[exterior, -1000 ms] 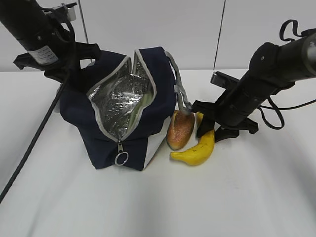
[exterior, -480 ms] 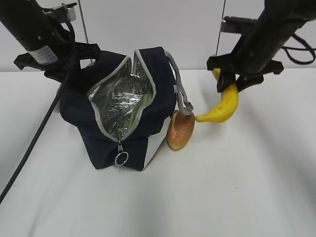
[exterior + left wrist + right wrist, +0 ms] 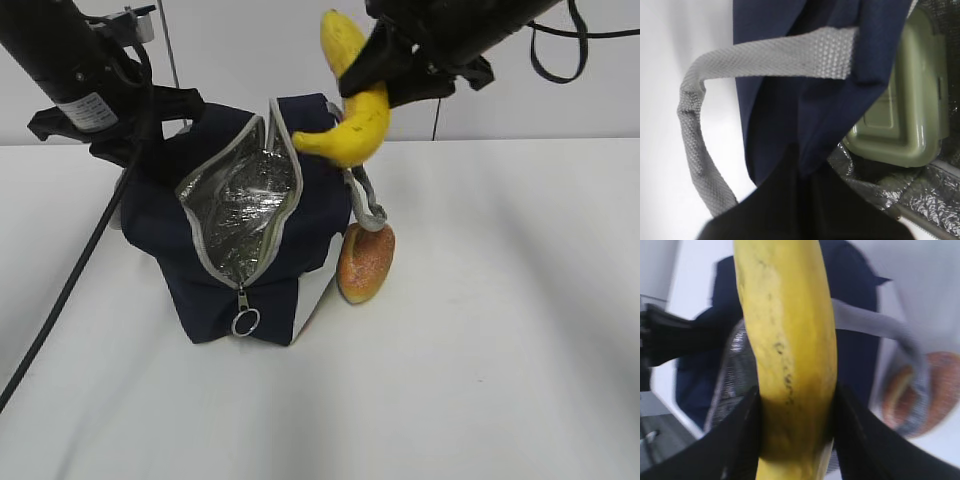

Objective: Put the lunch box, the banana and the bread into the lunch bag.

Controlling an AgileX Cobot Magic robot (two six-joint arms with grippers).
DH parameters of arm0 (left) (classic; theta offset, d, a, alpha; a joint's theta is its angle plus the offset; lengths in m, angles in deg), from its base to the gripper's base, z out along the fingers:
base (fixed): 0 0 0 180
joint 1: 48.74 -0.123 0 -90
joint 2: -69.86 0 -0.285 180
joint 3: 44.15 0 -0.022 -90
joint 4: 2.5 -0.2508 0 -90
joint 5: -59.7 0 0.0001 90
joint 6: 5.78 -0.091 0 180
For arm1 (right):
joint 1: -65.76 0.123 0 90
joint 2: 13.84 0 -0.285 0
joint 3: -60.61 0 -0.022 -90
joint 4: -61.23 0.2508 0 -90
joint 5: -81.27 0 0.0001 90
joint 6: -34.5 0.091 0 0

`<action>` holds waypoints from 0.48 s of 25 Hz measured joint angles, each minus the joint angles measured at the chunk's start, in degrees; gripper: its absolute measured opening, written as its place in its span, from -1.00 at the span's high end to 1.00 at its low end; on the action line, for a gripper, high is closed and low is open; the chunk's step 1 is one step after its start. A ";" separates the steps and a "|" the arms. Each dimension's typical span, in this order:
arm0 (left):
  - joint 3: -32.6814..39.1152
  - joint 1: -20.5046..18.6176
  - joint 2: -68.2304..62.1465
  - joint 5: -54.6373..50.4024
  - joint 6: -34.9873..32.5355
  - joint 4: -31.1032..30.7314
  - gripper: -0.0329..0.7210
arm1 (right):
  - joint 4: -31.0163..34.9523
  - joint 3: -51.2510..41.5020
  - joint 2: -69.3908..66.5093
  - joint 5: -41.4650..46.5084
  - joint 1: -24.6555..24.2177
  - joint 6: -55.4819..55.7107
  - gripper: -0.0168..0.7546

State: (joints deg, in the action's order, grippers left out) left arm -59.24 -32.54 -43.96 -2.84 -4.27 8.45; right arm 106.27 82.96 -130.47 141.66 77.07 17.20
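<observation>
The navy lunch bag (image 3: 210,285) stands open on the white table, its foil lining (image 3: 240,205) showing. My left gripper (image 3: 140,150) is shut on the bag's back-left fabric edge (image 3: 800,155) and holds it up. The green-lidded lunch box (image 3: 902,100) lies inside the bag. My right gripper (image 3: 385,75) is shut on the yellow banana (image 3: 355,115), which hangs in the air over the bag's right rim with its tip pointing at the opening. In the right wrist view the banana (image 3: 787,340) fills the space between the jaws. The bread (image 3: 365,262) rests on the table against the bag's right side.
A grey strap handle (image 3: 365,200) droops over the bread. The zipper's ring pull (image 3: 246,321) hangs at the bag's front. A black cable (image 3: 60,290) runs down the left side of the table (image 3: 500,350).
My right gripper has lifted the banana off the table beside the bread and carried it up and left to above the bag's right rim. The left arm and the bag have stayed still.
</observation>
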 joint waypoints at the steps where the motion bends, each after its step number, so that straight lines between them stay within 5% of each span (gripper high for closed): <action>1: 0.00 0.00 0.00 0.00 0.00 0.00 0.91 | 5.39 0.00 0.00 1.89 0.00 -5.18 0.14; 5: 0.00 0.00 0.00 0.00 0.00 0.17 0.91 | 17.28 0.23 -0.67 3.25 0.54 -11.29 0.14; 12: 0.00 0.00 0.00 0.11 0.00 0.54 0.91 | 22.63 0.46 -5.31 3.04 2.75 -13.37 0.14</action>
State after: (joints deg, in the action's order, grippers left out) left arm -59.24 -32.54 -43.96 -2.73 -4.27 8.99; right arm 128.91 83.42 -135.78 144.70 79.82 3.83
